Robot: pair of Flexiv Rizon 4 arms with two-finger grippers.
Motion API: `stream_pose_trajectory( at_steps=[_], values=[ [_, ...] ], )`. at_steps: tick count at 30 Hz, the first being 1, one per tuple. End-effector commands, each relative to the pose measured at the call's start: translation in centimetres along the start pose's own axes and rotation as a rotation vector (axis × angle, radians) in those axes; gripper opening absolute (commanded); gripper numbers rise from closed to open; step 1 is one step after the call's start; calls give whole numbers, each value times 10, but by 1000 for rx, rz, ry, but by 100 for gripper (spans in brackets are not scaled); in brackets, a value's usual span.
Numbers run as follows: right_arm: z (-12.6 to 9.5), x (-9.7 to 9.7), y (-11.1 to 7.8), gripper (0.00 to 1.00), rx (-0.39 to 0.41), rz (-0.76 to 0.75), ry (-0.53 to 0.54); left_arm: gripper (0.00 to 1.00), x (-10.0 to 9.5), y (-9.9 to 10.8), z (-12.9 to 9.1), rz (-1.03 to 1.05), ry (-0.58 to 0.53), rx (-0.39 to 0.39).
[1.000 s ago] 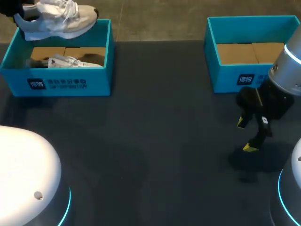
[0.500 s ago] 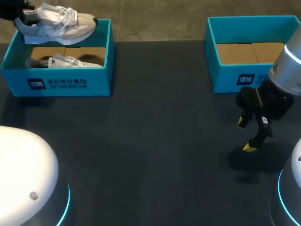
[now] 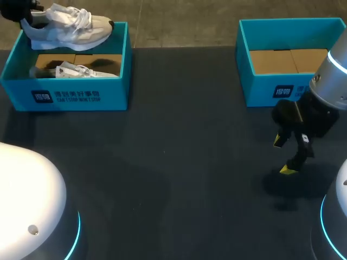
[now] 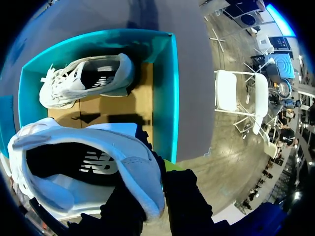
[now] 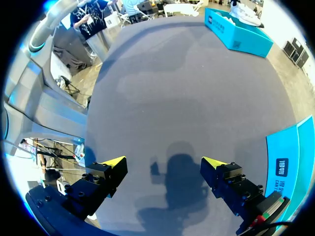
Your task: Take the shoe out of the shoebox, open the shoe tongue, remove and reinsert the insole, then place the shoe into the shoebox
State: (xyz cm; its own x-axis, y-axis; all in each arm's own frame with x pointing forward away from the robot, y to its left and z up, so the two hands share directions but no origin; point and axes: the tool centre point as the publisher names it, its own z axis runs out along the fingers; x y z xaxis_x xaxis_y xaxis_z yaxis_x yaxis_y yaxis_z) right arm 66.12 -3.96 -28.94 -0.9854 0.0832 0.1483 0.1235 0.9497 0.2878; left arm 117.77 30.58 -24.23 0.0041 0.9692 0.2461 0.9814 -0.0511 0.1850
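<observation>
Dark tabletop [image 3: 179, 162] spread out in front of you, and on it two teal boxes: the left shoebox [image 3: 65, 96] at the upper left of the frame, the right shoebox [image 3: 274, 86] at the upper right. Now the shoe [image 3: 68, 30]: it's up in the air over the back edge of the left shoebox. Its long axis runs across the frame, heel at the left edge, toe pointing right, and a second shoe [image 3: 76, 70] lies in the box beneath it. Your left claw [image 4: 155, 182] is clamped on the heel, so that arm owns the move. I'd say lower it into the left shoebox, beside the other shoe. Your right claw [image 5: 164, 162] hangs wide open and empty at the right, well apart.
</observation>
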Motion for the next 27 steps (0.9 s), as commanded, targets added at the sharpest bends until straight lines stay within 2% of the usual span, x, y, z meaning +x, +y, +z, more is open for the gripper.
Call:
stream_pose_trajectory(
  at_steps=[1, 17, 27],
  values=[
    [1, 0, 0, 100, 2, 1, 0, 0, 0, -3, 4, 13, -4, 6],
    [1, 0, 0, 100, 2, 1, 0, 0, -6, -17, 18, 53, 9, 38],
    [1, 0, 0, 100, 2, 1, 0, 0, 0, 0, 13, 18, -3, 35]
  ],
)
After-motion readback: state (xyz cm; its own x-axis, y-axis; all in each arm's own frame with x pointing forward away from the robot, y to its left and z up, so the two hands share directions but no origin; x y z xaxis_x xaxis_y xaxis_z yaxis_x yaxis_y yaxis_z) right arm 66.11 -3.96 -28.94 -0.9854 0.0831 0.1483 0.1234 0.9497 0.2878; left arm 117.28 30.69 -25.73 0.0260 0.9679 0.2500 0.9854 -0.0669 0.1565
